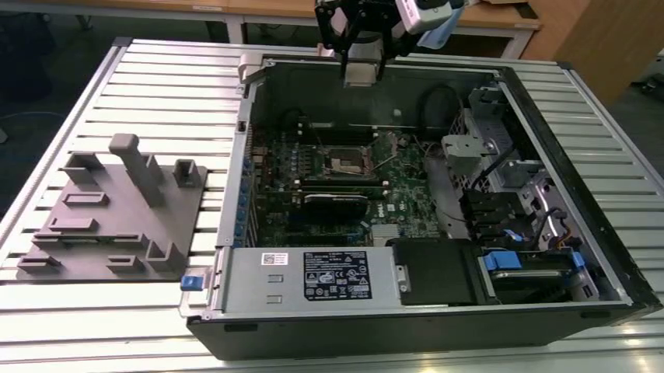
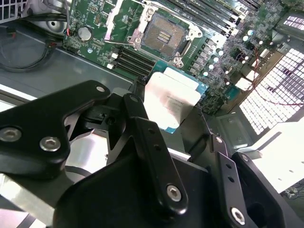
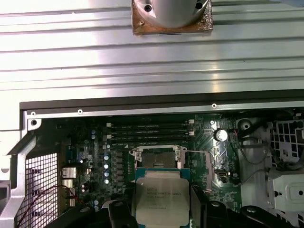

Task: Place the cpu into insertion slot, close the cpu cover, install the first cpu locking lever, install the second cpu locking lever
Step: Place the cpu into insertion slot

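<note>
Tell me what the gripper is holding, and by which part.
The black gripper holds the flat, square cpu with the silver-grey metal top, clamped between its fingers by two opposite side edges.

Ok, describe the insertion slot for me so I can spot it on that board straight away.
Look inside the open computer case at the green circuit board on its floor. Near the board's middle sits the insertion slot, a small square socket. Its dark centre and silvery metal rim set it apart from the long narrow black memory slots beside it.
</note>
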Controlling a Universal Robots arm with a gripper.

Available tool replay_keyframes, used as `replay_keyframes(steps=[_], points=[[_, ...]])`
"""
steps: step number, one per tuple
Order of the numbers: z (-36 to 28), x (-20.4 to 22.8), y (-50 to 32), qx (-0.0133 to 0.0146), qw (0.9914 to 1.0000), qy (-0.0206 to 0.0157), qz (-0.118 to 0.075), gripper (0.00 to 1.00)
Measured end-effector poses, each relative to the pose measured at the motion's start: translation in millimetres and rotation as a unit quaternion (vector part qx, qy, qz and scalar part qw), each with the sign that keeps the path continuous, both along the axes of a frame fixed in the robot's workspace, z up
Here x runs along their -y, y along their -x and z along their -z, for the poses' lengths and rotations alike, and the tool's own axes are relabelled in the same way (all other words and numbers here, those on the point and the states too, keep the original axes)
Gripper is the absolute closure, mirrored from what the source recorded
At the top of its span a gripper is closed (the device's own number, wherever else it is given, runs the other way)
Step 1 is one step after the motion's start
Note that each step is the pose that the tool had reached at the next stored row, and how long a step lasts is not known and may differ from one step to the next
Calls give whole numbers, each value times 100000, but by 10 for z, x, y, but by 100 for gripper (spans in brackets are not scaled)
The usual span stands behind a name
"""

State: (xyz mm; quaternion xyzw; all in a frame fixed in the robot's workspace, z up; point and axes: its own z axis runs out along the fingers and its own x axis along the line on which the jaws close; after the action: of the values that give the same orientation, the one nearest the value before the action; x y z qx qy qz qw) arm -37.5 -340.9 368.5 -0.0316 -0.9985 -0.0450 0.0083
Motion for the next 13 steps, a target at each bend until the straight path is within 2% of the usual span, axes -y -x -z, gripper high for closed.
replay_keyframes(steps=[13], points=[[0, 0, 0, -2, 99997, 2, 736, 46]])
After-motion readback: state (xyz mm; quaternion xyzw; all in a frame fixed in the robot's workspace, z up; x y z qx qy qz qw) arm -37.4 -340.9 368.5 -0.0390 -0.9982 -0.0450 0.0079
